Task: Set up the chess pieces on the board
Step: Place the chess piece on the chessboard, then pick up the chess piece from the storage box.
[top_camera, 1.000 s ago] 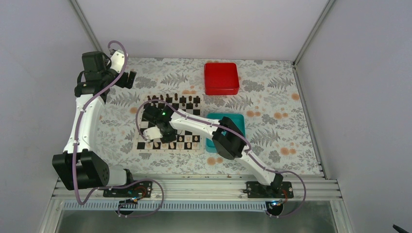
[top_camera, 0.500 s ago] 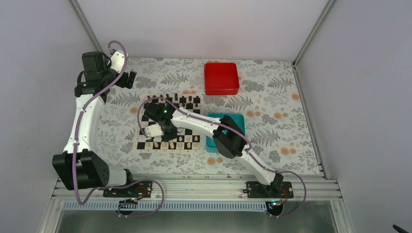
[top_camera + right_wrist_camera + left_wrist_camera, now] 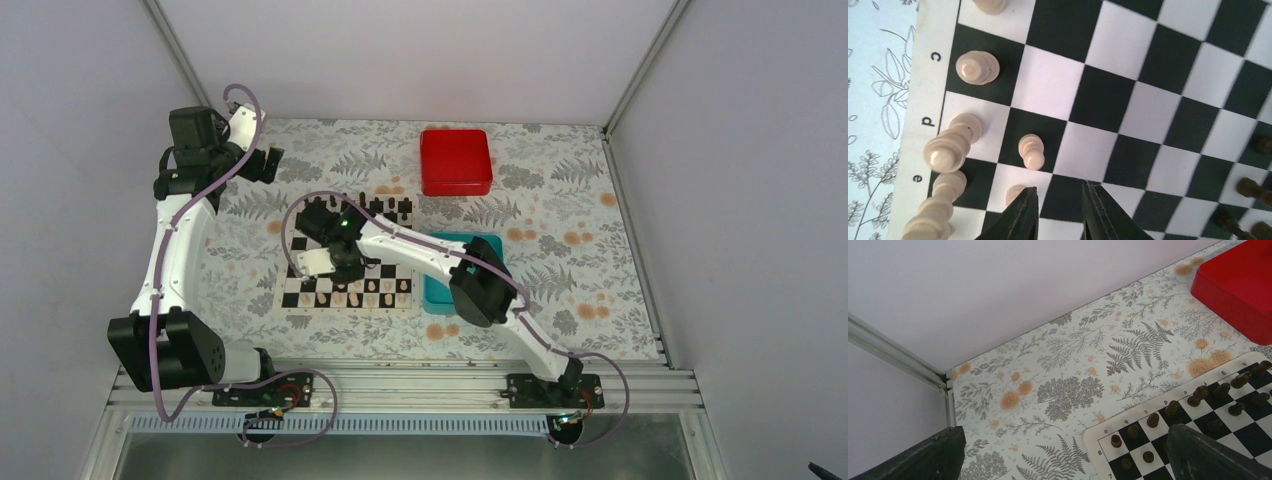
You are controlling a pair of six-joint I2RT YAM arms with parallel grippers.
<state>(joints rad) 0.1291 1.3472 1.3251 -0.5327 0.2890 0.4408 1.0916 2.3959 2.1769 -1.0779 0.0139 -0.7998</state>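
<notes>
Right gripper hovers over the board, jaws slightly parted and empty, a pale pawn just ahead-left of the tips; left gripper gapes wide, holding nothing. The chess pieces look light, hard and tippy (smooth turned wood, likely), so pinch below the head.

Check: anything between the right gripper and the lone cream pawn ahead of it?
Nothing visible. The pawn stands just ahead of the right gripper, only bare board between. Another cream piece is beside one finger.
</notes>
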